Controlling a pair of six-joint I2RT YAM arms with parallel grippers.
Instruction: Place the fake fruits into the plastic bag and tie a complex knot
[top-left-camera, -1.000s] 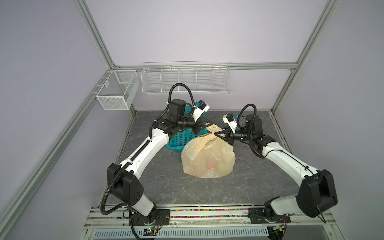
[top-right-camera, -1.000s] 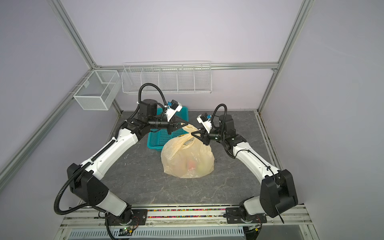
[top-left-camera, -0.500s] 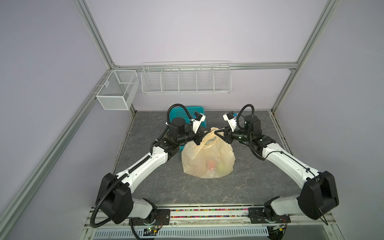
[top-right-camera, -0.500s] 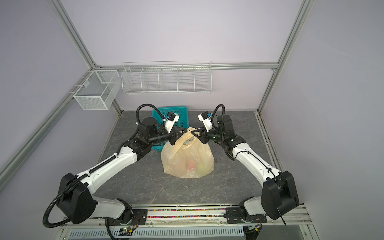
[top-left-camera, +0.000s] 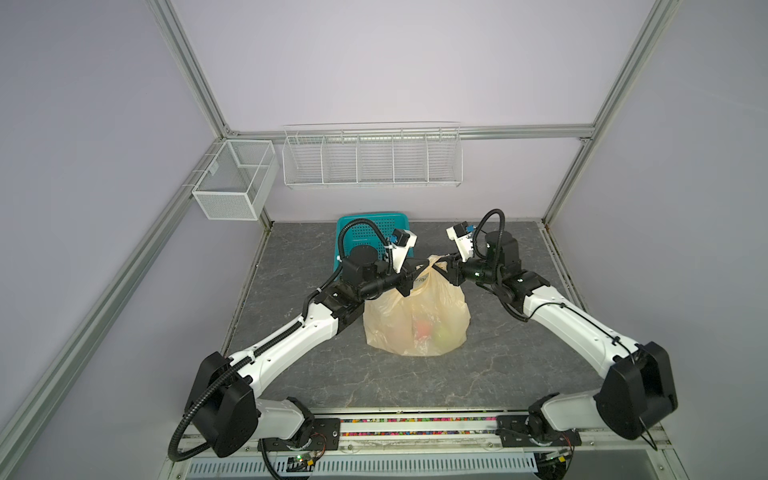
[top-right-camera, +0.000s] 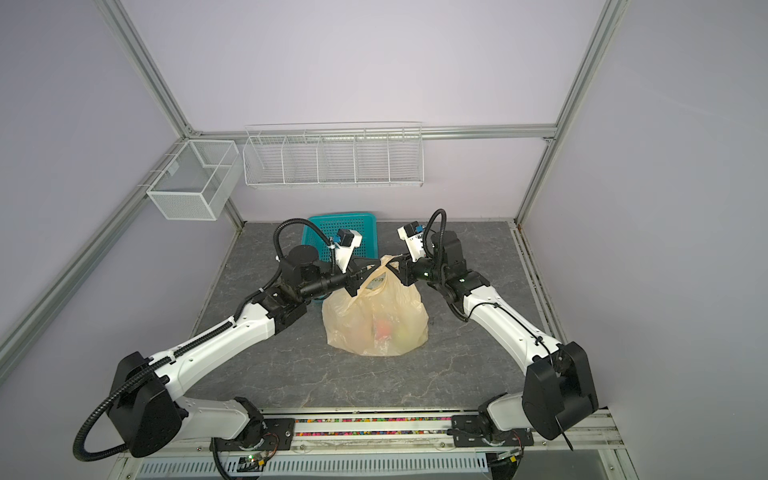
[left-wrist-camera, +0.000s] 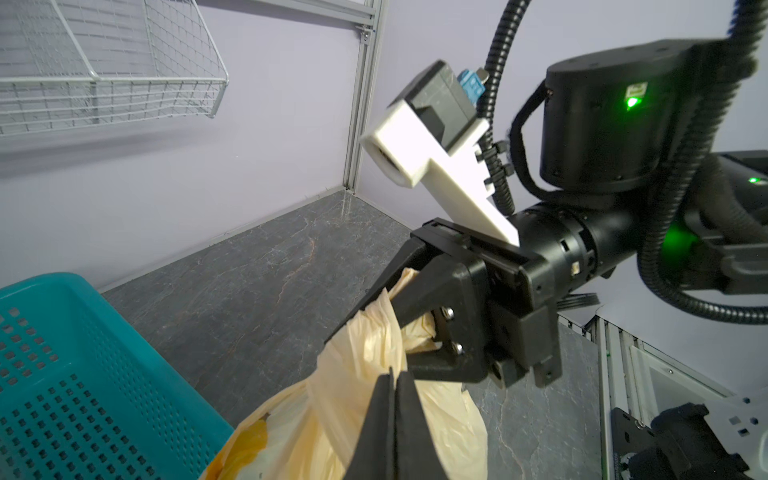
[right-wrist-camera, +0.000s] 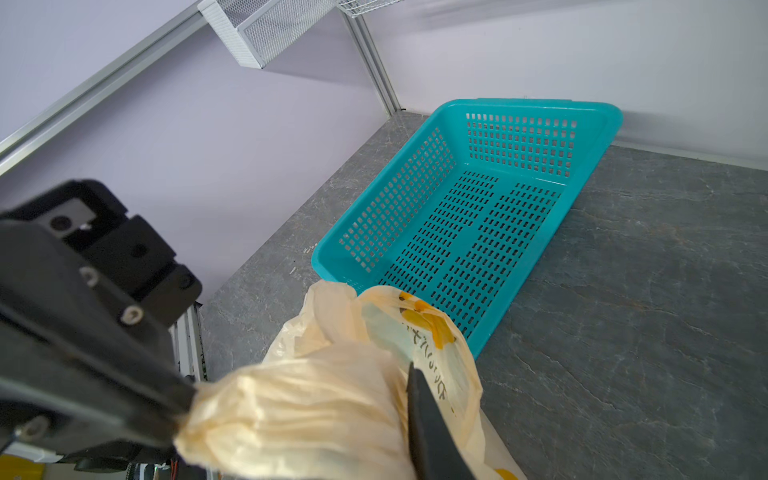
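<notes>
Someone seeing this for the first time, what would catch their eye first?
The pale-yellow plastic bag standing in the middle, its top pinched from both sides by the left gripper and right gripper. Red and green fake fruits show through its front, and a teal basket sits empty behind it.

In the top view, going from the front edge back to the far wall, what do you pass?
Front rail → plastic bag → teal basket → white wire rack on the back wall.
</notes>
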